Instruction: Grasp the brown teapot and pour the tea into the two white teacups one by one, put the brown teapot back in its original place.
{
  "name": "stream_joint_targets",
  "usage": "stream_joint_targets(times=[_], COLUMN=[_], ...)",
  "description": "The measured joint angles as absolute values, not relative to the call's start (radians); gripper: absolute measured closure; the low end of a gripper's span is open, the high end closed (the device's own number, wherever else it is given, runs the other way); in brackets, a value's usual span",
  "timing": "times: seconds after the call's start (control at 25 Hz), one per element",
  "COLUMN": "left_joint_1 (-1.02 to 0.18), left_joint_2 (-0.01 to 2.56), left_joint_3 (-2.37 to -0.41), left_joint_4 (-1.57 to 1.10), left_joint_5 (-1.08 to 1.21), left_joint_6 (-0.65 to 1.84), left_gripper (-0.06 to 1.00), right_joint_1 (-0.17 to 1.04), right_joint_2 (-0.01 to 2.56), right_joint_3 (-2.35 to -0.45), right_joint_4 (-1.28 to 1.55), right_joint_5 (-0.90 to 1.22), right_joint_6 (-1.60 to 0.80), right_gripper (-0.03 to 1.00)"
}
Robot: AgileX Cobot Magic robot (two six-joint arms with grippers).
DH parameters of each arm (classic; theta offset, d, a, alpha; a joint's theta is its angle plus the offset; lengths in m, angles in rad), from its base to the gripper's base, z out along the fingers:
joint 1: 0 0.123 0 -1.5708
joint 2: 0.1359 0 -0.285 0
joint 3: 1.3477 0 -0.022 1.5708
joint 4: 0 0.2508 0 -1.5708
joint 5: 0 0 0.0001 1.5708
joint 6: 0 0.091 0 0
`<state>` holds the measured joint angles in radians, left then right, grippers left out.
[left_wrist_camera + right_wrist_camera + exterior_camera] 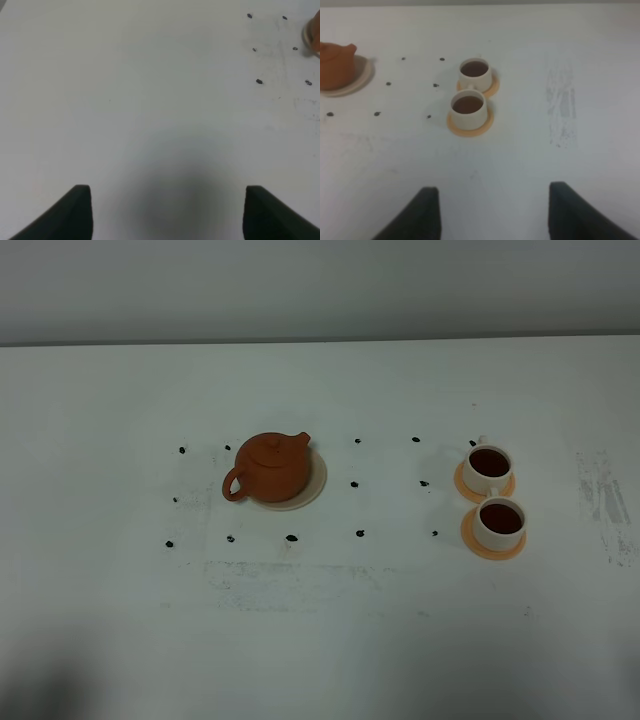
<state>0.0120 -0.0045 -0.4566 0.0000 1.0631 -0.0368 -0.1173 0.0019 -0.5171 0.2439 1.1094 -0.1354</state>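
Teapot: brown teapot [268,469] sits on its cream saucer [314,486], both white teacups [493,496] dark with tea.
Left gripper [167,212]: jaws spread wide, empty, over bare table [150,100]; saucer edge shows far ahead, off to one side.
Right gripper [494,212]: jaws apart, empty; cups straight ahead, teapot well off to the side.
Nearer arm: left, by my read.
Stage: looks finished.

Soft even light, slight blur

All I see of my arms: each pincer, left [167,212] and right [492,212], shows two dark, matte, wedge-shaped fingertips.
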Motion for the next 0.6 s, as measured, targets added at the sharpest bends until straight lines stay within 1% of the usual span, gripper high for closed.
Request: stream_joint_targets(times=[0.6], left_joint_1=[0.012], left_joint_2=[-0.005], left_joint_3=[-0.457], left_joint_4=[0.0], left_joint_5=[1.063], left_joint_6=[-0.037], left_gripper=[0.34], right_joint_1=[-0.117], right_joint_2=[0.002], right_joint_3=[-0.517], right_joint_4=[0.244], right_joint_5=[1.109], right_joint_6=[-0.135], right_gripper=[0.5])
